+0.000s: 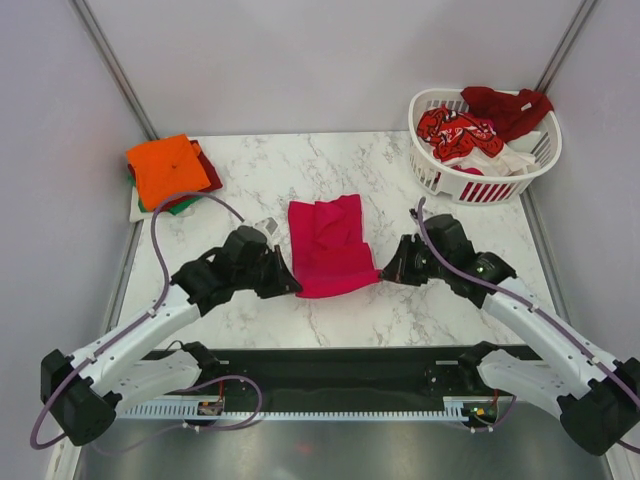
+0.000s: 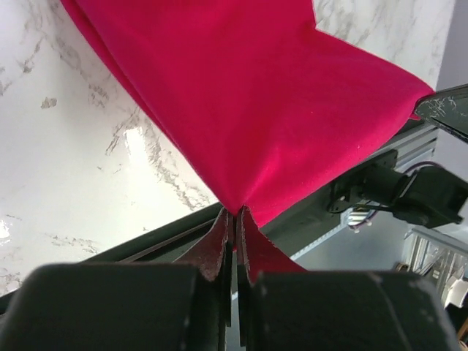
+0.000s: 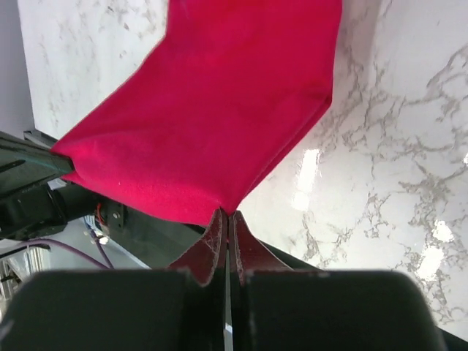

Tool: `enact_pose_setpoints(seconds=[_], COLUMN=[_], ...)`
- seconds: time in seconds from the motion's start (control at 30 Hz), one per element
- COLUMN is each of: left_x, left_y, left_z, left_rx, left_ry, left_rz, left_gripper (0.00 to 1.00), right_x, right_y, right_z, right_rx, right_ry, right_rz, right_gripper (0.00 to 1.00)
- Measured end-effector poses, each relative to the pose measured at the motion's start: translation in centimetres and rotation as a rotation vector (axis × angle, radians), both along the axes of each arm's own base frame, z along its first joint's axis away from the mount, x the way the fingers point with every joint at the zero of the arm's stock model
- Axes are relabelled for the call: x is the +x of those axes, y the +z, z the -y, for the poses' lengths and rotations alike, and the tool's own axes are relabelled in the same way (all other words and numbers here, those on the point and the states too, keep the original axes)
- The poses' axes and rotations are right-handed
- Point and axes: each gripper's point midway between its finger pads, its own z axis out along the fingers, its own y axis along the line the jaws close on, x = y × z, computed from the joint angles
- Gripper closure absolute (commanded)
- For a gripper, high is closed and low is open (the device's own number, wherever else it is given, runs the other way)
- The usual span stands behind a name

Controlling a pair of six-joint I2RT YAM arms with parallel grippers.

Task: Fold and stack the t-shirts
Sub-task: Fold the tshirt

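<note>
Magenta-red t-shirt (image 1: pixel 330 250) lies part-folded; left gripper (image 1: pixel 293 285), right gripper (image 1: pixel 384 272) each clamped on near corner, likely to lift hem for next fold.

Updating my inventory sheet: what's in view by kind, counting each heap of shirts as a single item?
Loose magenta t-shirt: 1
Neat folded stack: 1
White basket of clothes: 1
Grippers, left gripper and right gripper, both pinching that t-shirt: 2
Total: 5
</note>
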Motion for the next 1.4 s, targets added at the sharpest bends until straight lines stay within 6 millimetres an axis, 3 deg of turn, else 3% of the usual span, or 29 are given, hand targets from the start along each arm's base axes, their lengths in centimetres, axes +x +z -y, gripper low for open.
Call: enact_pose_setpoints(seconds=[0.2, 0.37, 0.67, 0.83, 1.0, 1.4], left_x=[2.3, 5.0, 9.5, 12.2, 15.0, 22.3], left_y=[6.7, 9.1, 6.2, 5.6, 5.2, 1.0], left_z=[0.3, -0.1, -2.5, -3.6, -4.0, -3.9], left_rx=[-0.021, 0.020, 0.146, 0.181, 0.204, 0.268], left_ry=[0.045, 0.088, 0.167, 0.195, 0.200, 0.180], left_rz=[0.100, 0.141, 0.061, 0.043, 0.030, -0.052], left_gripper=[0.97, 0.97, 0.98, 0.98, 0.98, 0.98], right_x=[3.9, 6.8, 11.5, 14.6, 17.8, 23.1], right_y=[5.5, 6.6, 4.6, 3.6, 2.6, -1.4], right_z=[-0.7, -1.3, -2.8, -3.3, -4.1, -4.0], right_rx=[-0.029, -0.084, -0.177, -0.189, -0.192, -0.214], right_ry=[-0.030, -0.043, -0.029, -0.033, -0.032, -0.057], right_rz=[0.114, 0.144, 0.104, 0.084, 0.074, 0.013], right_gripper=[1.00, 1.00, 1.00, 1.00, 1.00, 1.00])
